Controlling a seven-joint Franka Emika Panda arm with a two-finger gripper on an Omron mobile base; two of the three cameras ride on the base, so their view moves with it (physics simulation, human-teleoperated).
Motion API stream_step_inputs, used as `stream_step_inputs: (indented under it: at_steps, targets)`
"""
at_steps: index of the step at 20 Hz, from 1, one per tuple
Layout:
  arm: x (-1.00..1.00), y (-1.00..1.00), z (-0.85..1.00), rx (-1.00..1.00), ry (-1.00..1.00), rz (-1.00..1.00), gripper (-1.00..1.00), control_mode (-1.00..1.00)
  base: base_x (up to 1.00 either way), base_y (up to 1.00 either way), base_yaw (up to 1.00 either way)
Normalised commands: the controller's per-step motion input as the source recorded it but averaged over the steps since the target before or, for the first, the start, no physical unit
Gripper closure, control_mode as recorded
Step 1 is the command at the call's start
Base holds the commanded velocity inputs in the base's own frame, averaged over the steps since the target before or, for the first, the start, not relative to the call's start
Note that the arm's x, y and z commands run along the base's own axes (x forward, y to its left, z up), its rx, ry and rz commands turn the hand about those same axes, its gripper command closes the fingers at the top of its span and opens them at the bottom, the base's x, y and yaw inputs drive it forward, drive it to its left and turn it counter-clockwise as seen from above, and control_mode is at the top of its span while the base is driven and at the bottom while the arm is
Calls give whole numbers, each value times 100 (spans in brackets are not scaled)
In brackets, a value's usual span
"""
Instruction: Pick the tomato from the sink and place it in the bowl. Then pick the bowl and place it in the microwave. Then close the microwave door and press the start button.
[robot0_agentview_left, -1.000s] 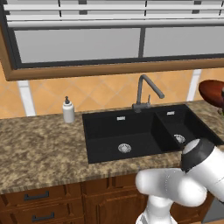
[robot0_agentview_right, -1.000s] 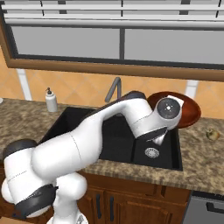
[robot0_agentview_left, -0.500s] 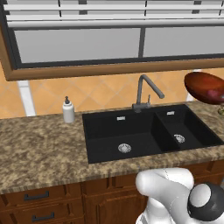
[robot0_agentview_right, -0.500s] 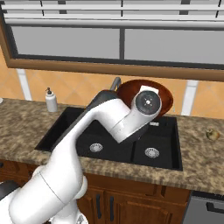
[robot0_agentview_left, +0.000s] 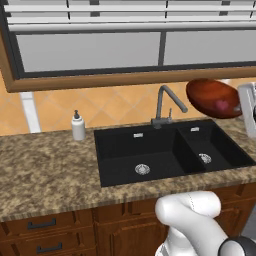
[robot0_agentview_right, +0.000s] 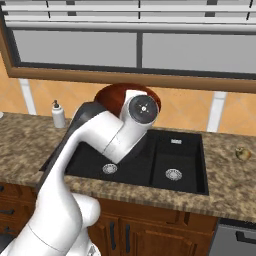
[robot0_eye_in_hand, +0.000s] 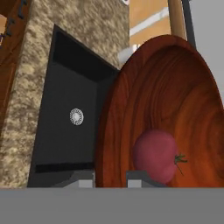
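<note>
The glossy reddish-brown bowl (robot0_agentview_left: 210, 95) hangs tilted in the air above the right part of the black sink (robot0_agentview_left: 150, 150). The small pinkish-red tomato (robot0_agentview_left: 221, 105) lies inside it. In the hand view the bowl (robot0_eye_in_hand: 166, 105) is close up with the tomato (robot0_eye_in_hand: 155, 155) low in it, and my gripper (robot0_eye_in_hand: 110, 179) is shut on its rim, one fingertip on each side. From the right base view the bowl (robot0_agentview_right: 117, 95) peeks out behind my wrist, above the sink (robot0_agentview_right: 165, 155). The microwave and its door are out of view.
A dark curved faucet (robot0_agentview_left: 165, 102) stands behind the sink, close to the bowl's left. A soap dispenser (robot0_agentview_left: 78, 126) sits on the granite counter (robot0_agentview_left: 45, 165) to the left. A small round yellowish thing (robot0_agentview_right: 243, 153) lies on the counter right of the sink. A wood-framed window with blinds is set in the wall above the sink.
The bowl with the tomato has been carried leftward and a little up, from the right end of the sink toward the faucet. The arm swung with it.
</note>
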Motion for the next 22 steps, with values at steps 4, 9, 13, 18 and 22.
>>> stream_step_inputs:
  at_steps: [4,9,13,18,22]
  targets:
    - [-53,43,16,0,-1,20,100,-100,0,0,0]
    - [-25,11,5,0,-3,6,100,100,-21,-5,1]
    - [0,0,0,0,0,0,100,100,-38,-46,-36]
    - [0,0,0,0,0,0,100,100,-17,-59,-66]
    - [0,0,0,0,0,0,100,100,-11,-42,-73]
